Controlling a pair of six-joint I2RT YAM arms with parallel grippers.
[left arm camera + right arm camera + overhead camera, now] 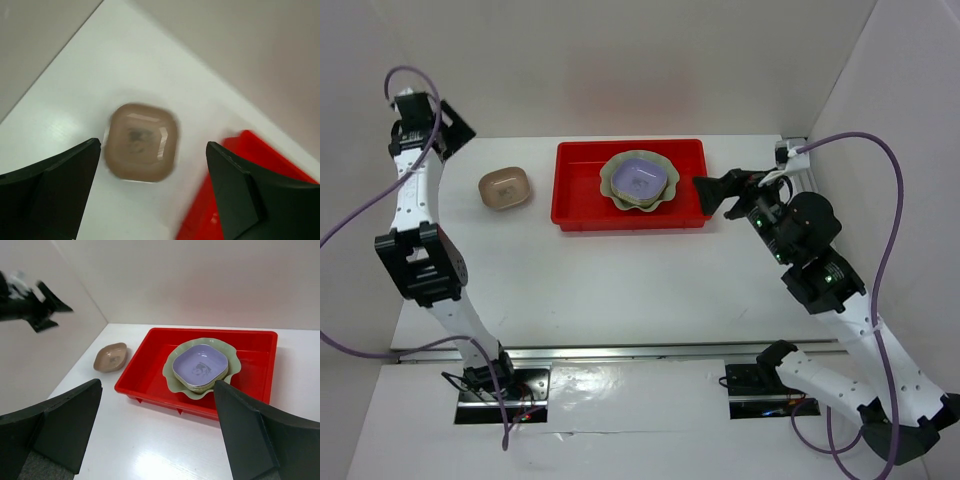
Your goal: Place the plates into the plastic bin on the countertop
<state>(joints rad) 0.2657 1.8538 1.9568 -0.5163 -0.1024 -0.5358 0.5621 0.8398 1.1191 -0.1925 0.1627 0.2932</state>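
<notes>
Tan dish (505, 188) is on the countertop (620, 290), just left of the red bin (582, 218). It looks light, rigid and glossy, so likely slippery. I'd pinch across one raised rim wall. Left gripper (152, 146) is raised near the far-left wall and aimed at the dish, jaws spread wide, empty. Right gripper (716, 190) is also spread, empty, by the bin's right end.

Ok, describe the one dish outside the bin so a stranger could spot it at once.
Find the red plastic bin in the middle of the white countertop. Just off its left end, alone on the bare surface, sits a small pink-tan dish. It is rounded-square with a dark centre print, and it alone is not stacked inside the bin on the pale-green scalloped plate.
</notes>
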